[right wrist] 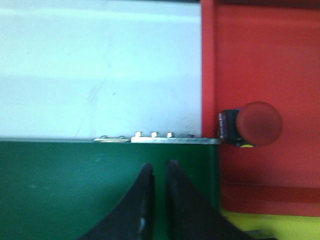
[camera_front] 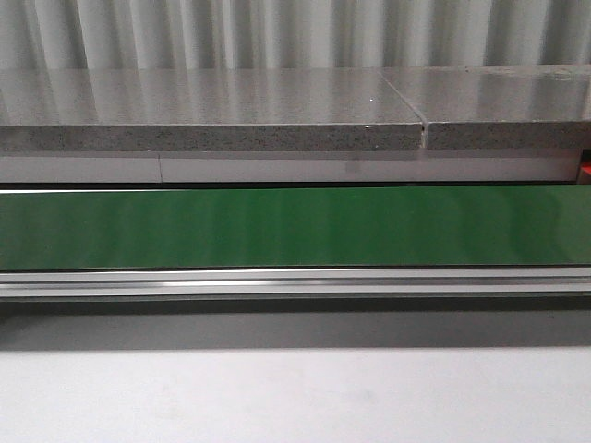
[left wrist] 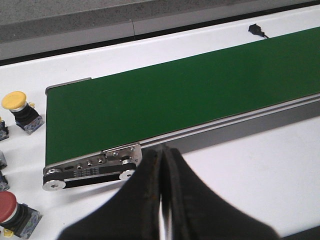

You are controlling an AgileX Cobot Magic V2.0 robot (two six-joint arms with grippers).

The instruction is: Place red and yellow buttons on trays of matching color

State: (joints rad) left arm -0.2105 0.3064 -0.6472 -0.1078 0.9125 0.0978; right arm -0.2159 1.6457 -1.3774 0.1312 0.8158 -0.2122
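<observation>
Currently, your stock reads:
Left gripper [left wrist: 161,200]: clenched, nothing held.
Right gripper [right wrist: 160,200]: nearly closed, empty.
Red tray [right wrist: 265,60]: holds one red button [right wrist: 252,125].
Yellow button [left wrist: 20,110]: beside green belt [left wrist: 175,105].

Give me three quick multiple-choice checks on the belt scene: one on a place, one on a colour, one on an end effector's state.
1. Where is the red button in the right wrist view?
A. in the red tray
B. on the green belt
C. on the grey ledge

2. What colour caps the button by the belt's roller end?
A. blue
B. yellow
C. white

3. The left end effector is:
A. wide open
B. holding a button
C. shut, empty

Answers: A, it sits on red tray floor; B, its cap is yellow; C, the fingers meet with nothing between.
</observation>
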